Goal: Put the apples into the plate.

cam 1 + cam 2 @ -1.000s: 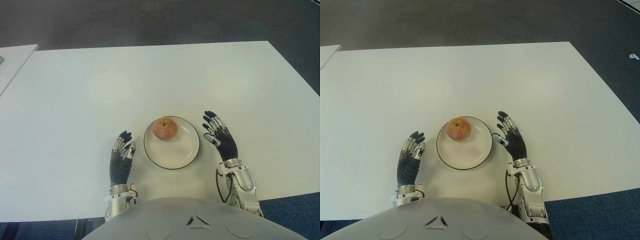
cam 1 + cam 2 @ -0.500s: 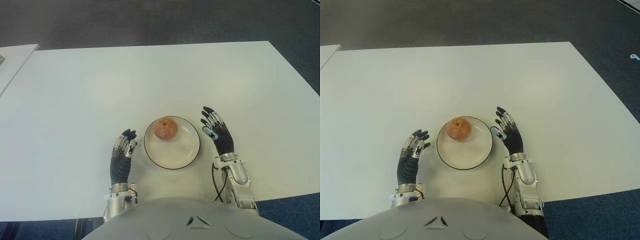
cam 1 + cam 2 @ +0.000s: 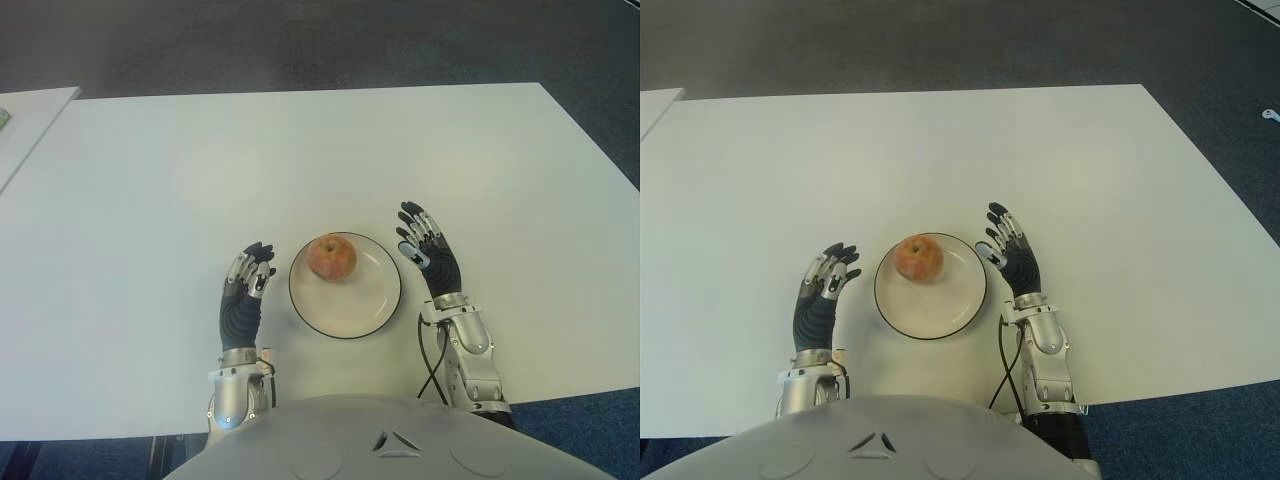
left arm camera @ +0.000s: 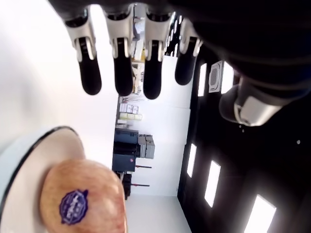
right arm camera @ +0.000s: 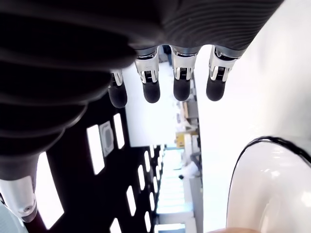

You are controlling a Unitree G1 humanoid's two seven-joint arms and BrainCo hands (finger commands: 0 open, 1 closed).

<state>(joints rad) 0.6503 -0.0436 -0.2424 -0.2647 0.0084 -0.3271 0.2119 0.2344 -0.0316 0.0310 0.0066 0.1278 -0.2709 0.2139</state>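
Observation:
One red-yellow apple point(image 3: 331, 257) sits in the far left part of a white plate point(image 3: 361, 301) with a dark rim, near the table's front edge. In the left wrist view the apple point(image 4: 80, 200) shows a blue sticker. My left hand point(image 3: 245, 285) is just left of the plate, fingers spread, holding nothing. My right hand point(image 3: 425, 253) is just right of the plate, fingers straight and spread, also holding nothing. Neither hand touches the plate or the apple.
The white table point(image 3: 300, 160) stretches far ahead and to both sides. A second white surface point(image 3: 25, 120) stands at the far left, apart from the table. Dark carpet point(image 3: 300, 40) lies beyond.
Both hands have moved a little forward beside the plate, and the left fingers have closed slightly. The apple and plate have not moved.

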